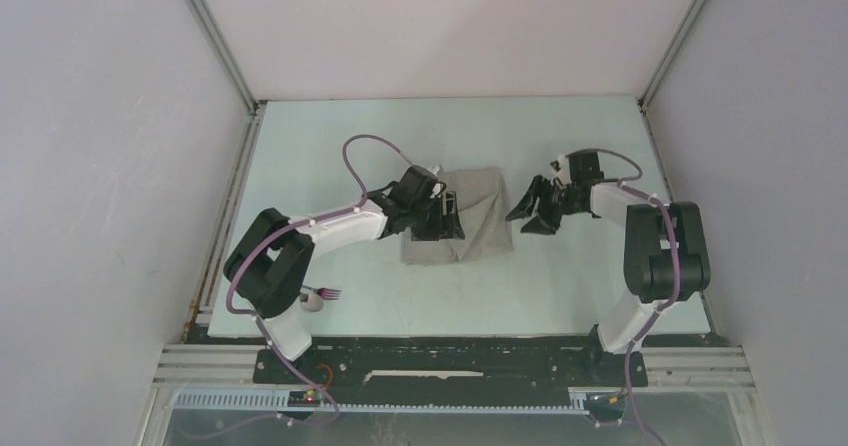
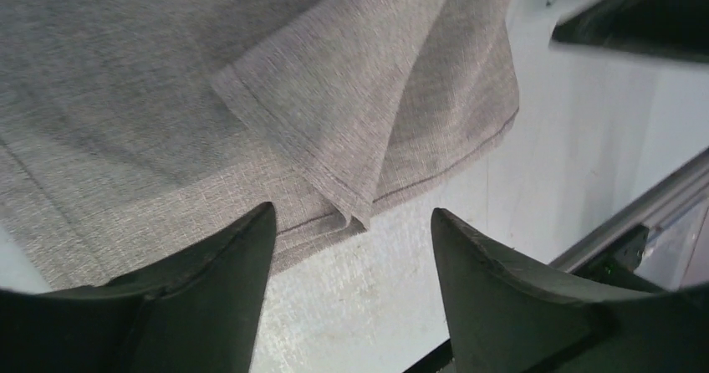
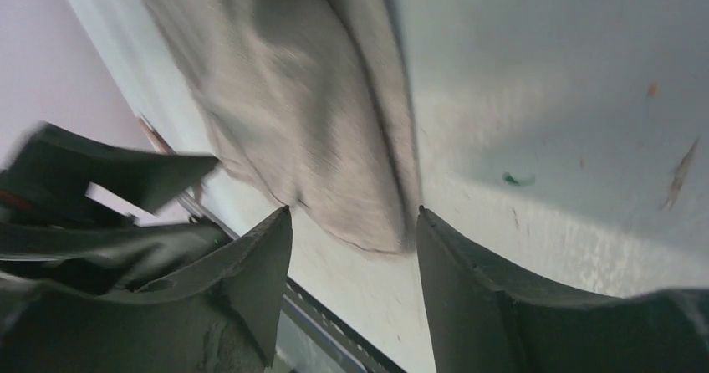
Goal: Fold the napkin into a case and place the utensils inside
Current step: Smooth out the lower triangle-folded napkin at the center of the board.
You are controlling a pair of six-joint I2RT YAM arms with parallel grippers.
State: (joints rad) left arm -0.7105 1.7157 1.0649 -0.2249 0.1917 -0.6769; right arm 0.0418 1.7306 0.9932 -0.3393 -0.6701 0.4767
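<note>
The light-grey napkin (image 1: pixel 470 228) lies folded in layers at the table's middle, not narrowed to a pocket. My left gripper (image 1: pixel 447 218) is open over its left part; in the left wrist view its fingertips (image 2: pixel 251 231) straddle a folded hemmed corner of the napkin (image 2: pixel 334 139) without touching it. My right gripper (image 1: pixel 533 209) is open just right of the napkin, which shows in the right wrist view (image 3: pixel 318 114). The fork (image 1: pixel 327 293) with a pinkish-purple head and the spoon (image 1: pixel 312 303) with a pale beige bowl lie near the left arm's base, partly hidden by it.
Grey walls close the table (image 1: pixel 560 136) on the left, right and back. A metal rail (image 1: pixel 215 256) runs along the left edge. The black mounting plate (image 1: pixel 450 361) with both arm bases lies along the near edge.
</note>
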